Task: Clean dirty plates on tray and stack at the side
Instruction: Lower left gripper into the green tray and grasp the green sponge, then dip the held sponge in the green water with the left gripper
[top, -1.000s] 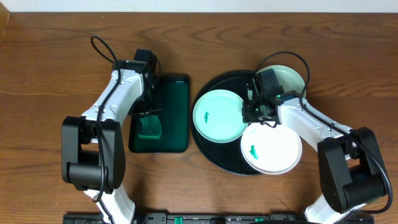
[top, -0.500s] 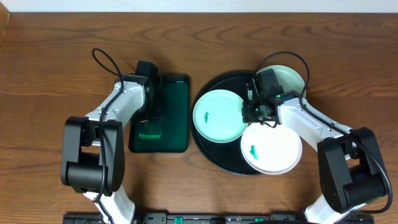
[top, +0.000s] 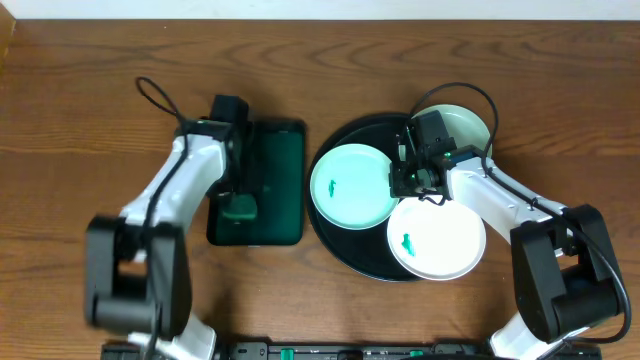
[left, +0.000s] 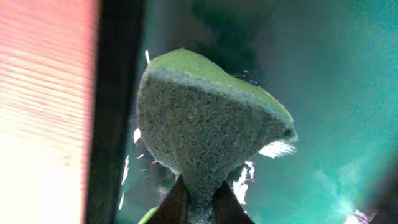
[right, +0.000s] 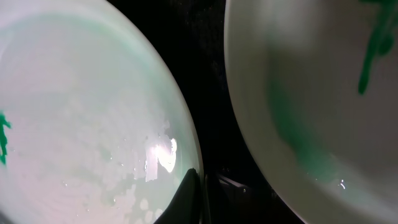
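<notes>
Plates (top: 350, 187), 3, on round black tray (top: 328, 240); left claw (left: 199, 202) pinching green sponge (left: 205, 118) over green tray (top: 275, 160); right claw (right: 208, 186) clenched between 2 plates.

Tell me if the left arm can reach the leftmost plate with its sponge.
Probably yes: the left gripper holds the sponge over the neighbouring green tray, and the leftmost plate lies uncovered; the right gripper sits only at its far rim.
</notes>
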